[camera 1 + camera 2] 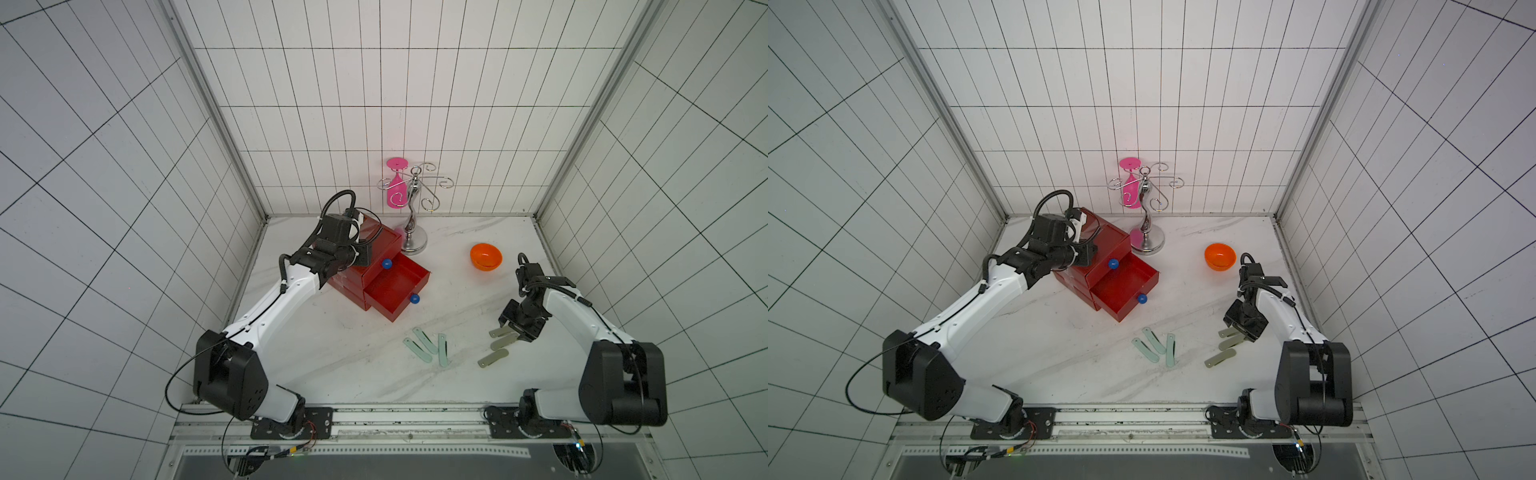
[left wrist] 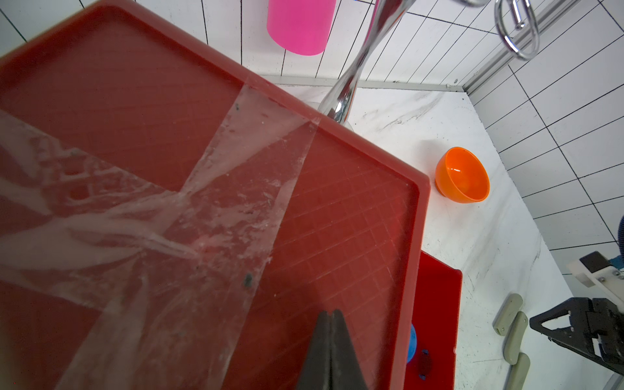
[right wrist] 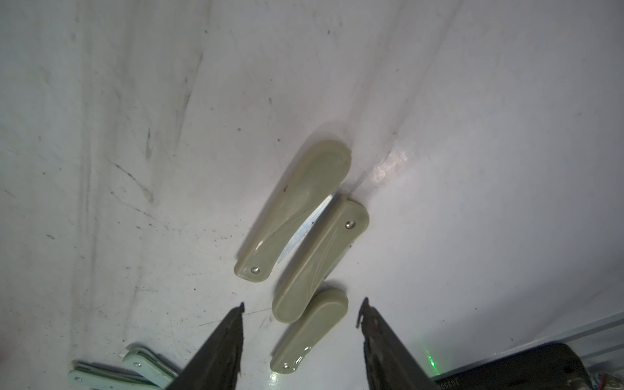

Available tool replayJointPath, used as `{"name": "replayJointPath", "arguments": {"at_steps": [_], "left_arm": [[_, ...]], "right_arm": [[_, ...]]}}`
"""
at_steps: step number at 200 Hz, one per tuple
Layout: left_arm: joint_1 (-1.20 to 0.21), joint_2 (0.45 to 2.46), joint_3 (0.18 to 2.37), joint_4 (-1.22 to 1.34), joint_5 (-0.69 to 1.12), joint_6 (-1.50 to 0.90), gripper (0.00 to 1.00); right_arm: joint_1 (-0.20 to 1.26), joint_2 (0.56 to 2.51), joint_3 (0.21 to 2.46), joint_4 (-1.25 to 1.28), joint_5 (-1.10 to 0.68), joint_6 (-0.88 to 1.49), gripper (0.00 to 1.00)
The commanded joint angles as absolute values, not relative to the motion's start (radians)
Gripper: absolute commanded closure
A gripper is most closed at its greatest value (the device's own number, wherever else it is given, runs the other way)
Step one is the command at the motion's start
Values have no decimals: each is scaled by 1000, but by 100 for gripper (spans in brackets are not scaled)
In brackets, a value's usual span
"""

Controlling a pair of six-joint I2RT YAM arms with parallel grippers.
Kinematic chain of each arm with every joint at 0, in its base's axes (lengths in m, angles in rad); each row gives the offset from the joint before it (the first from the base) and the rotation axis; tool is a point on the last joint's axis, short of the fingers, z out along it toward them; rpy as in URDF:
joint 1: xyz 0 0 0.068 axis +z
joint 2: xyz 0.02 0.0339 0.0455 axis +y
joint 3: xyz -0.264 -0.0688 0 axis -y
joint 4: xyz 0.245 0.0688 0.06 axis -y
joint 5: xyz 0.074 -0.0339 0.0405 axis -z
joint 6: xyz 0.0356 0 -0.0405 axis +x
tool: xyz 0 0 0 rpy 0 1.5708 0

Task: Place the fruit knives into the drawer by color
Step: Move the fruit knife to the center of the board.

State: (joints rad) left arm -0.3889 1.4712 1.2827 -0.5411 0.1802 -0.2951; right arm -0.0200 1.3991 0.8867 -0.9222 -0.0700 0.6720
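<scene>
The red drawer (image 1: 384, 243) stands at the back left, and one of its drawers (image 1: 409, 277) is pulled out, blue knob (image 1: 414, 298) at its front. My left gripper (image 2: 331, 312) is shut and empty, its tips over the chest's taped top (image 2: 236, 189). Three grey-olive fruit knives (image 1: 493, 358) lie at the front right, also seen in the right wrist view (image 3: 297, 209). My right gripper (image 3: 302, 305) hangs open just above them, with one knife (image 3: 309, 331) lying on the table between its fingers. Three mint green knives (image 1: 424, 343) lie to their left.
An orange bowl (image 1: 486, 257) sits at the back right. A chrome hook stand (image 1: 413, 232) holding an upside-down pink glass (image 1: 395, 189) stands behind the chest, against the back wall. Tiled walls close in three sides.
</scene>
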Motion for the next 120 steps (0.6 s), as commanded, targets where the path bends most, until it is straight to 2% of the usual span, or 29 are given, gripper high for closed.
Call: {"name": "replayJointPath", "arguments": {"at_steps": [1, 120], "left_arm": [[-385, 1522, 1238, -736, 167, -293, 100], [-385, 1524, 1238, -736, 170, -293, 100]], "right_arm": [[-31, 1429, 958, -903, -81, 665, 44], [-40, 1563, 971, -816, -107, 661, 48]]}}
